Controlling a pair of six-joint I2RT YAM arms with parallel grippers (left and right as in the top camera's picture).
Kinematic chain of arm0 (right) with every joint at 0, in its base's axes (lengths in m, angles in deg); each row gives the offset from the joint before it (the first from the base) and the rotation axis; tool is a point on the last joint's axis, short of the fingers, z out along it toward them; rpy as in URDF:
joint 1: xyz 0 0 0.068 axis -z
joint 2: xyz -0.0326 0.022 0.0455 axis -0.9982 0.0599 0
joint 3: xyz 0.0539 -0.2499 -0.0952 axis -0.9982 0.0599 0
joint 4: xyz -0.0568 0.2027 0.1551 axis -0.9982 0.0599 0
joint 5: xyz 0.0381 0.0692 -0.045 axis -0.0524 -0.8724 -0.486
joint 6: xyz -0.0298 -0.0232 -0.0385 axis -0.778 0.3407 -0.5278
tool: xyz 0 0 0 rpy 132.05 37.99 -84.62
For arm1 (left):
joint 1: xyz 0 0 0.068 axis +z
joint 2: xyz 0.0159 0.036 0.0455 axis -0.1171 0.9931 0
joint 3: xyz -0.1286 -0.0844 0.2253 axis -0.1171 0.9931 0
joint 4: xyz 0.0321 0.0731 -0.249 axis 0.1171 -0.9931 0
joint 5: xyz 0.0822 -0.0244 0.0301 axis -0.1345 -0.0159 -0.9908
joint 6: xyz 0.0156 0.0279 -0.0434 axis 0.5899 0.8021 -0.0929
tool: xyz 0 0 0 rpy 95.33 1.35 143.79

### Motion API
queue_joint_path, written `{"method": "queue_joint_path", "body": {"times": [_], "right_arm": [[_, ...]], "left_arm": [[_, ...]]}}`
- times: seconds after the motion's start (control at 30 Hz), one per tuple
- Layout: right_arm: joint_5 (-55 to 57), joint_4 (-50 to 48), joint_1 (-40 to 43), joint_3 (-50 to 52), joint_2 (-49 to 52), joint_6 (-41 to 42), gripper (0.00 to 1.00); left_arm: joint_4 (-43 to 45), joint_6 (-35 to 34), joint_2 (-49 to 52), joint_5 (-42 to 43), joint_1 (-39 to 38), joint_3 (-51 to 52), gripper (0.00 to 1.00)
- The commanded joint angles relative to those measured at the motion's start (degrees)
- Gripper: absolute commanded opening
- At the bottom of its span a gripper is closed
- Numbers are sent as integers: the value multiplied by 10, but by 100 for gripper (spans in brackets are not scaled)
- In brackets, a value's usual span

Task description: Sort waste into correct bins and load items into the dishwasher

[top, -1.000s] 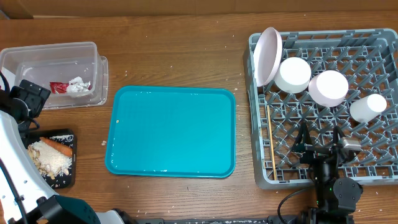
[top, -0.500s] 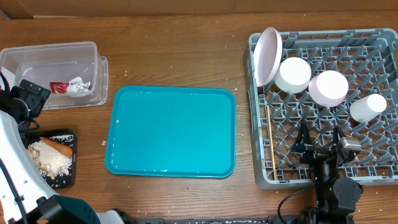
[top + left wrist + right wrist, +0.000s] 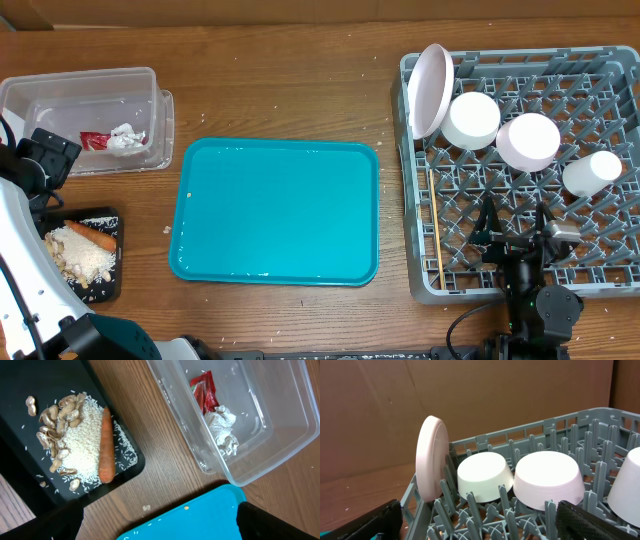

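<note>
Along the left wall of the grey dish rack [image 3: 425, 285], the chopsticks [image 3: 436, 235] are lying flat. Their long axis is running from the near edge toward the far edge, parallel to that wall. They are reading as one thin line, so the pair cannot be counted apart.

Four white dishes are sitting in the rack: one plate [image 3: 431, 90] standing on edge at the far left corner, two bowls [image 3: 471, 120] turned bottom-up beside it, and one cup [image 3: 592, 172] further right. The right gripper [image 3: 514, 215] is hovering over the rack's near part, jaws spread wide and gripping nothing.

In the black tray [image 3: 15, 445], one carrot [image 3: 105, 445] is lying on the food scraps [image 3: 80, 445], its blunt end pointing toward the teal tray [image 3: 275, 210] and its thin end pointing away. In the clear tub [image 3: 270, 460], one red wrapper [image 3: 205, 392] and one napkin [image 3: 222, 430] are lying touching. The left gripper [image 3: 160, 517] is hanging above these two bins, fully spread and carrying nothing.
</note>
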Motion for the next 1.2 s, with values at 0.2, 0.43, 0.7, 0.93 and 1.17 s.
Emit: {"method": "queue_joint_path", "body": {"times": [0.2,0.43,0.7,0.93,1.17], "right_arm": [[5,-2,0,6,-6,-2,100],[5,-2,0,6,-6,-2,100],[5,-2,0,6,-6,-2,100],[5,-2,0,6,-6,-2,100],[5,-2,0,6,-6,-2,100]], "left_arm": [[-62,12,-80,-20,-16,24,100],[113,94,-207,-15,-136,193,100],[389,173,-337,14,-293,446,100],[594,175,-439,14,-319,653,100],[737,178,-524,16,-319,792,100]]}}
